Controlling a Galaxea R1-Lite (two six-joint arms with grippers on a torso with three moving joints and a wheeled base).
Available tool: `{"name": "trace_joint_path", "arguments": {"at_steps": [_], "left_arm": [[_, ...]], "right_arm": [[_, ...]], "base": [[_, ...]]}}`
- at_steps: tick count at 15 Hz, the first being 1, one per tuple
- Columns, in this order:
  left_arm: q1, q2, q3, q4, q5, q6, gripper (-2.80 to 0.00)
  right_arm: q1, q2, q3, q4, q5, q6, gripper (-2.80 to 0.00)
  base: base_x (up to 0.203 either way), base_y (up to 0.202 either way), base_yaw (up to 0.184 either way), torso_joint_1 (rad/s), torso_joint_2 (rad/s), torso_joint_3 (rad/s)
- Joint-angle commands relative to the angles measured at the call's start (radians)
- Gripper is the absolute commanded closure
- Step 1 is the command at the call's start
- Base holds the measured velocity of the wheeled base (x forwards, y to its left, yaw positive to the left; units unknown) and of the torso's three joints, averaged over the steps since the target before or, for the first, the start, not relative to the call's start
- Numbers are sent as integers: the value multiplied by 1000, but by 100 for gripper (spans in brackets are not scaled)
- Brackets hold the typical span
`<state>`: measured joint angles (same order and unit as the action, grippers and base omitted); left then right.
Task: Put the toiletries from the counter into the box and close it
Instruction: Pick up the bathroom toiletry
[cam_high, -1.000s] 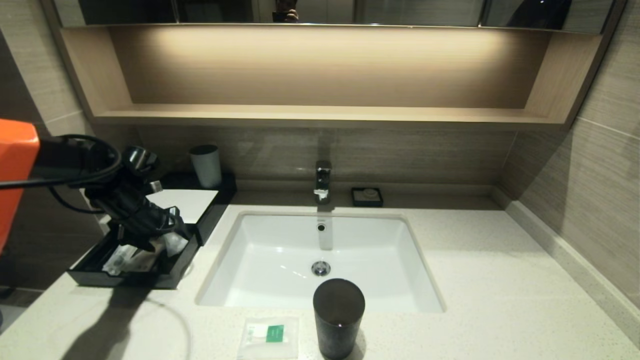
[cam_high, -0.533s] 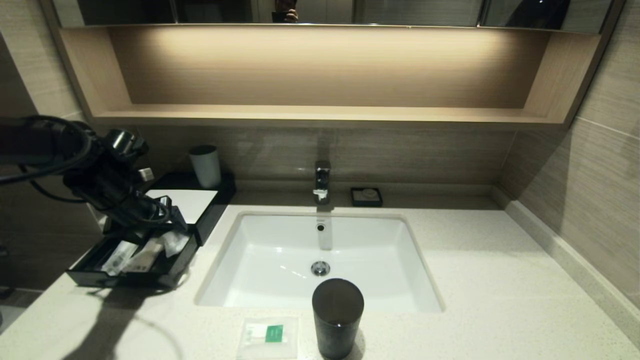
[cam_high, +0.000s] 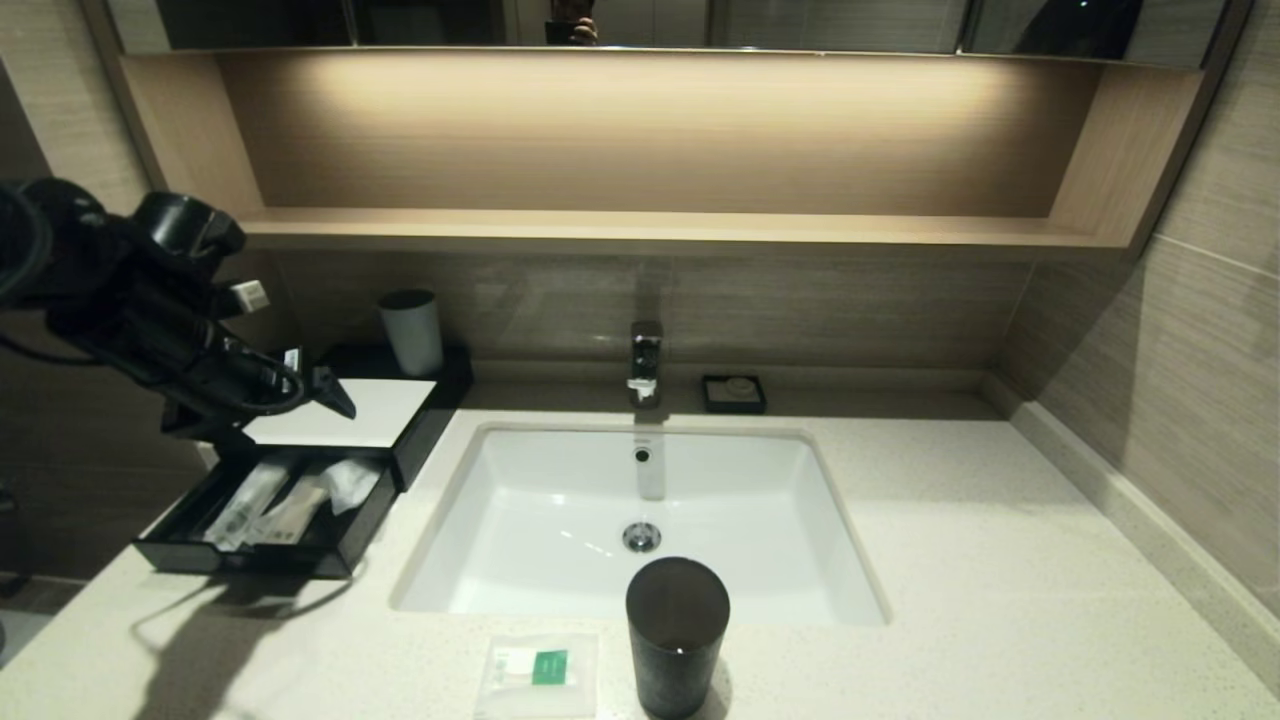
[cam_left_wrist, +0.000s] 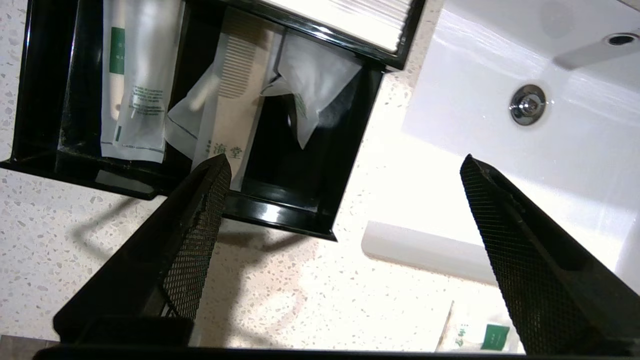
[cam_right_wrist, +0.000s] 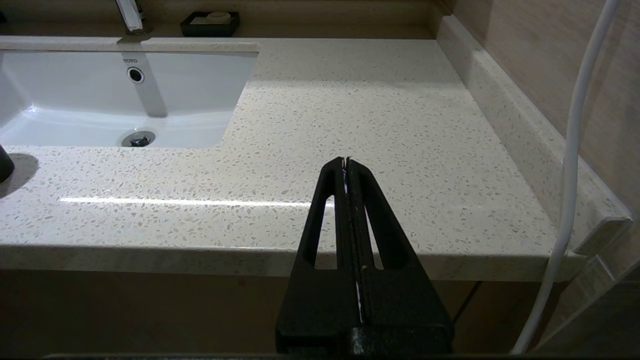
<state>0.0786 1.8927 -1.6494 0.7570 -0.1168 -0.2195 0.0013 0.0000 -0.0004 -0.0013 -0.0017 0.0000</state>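
The square white sachet with green label, left on the speckled bench well in front of the left gripper's released fingers, should be pinched flat by its edge.

My box sits low and black at the counter's left end, white panel on top, its front drawer pulled out. In the drawer lie clear-wrapped toiletries — a long sleeve, a comb packet, a crumpled white packet. One square white sachet with a green label lies flat at the counter's front edge — apart from the box.
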Motion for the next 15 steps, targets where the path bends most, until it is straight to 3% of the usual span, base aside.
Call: {"name": "trace_joint_path", "arguments": {"at_steps": [1, 2, 8, 15], "left_arm": [[-45, -74, 27, 2, -1, 2, -280], [-72, -93, 41, 2, -1, 3, 0], [-264, -225, 180, 2, -1, 0, 0], [-376, -334, 401, 0, -1, -13, 0]], "right_arm": [[0, 0, 2, 0, 0, 0, 0], [0, 0, 2, 0, 0, 0, 0], [0, 0, 0, 0, 0, 0, 0], [0, 0, 2, 0, 0, 0, 0]], "base": [[0, 0, 0, 0, 0, 0], [0, 0, 0, 0, 0, 0], [0, 0, 0, 0, 0, 0], [0, 0, 0, 0, 0, 0]]}}
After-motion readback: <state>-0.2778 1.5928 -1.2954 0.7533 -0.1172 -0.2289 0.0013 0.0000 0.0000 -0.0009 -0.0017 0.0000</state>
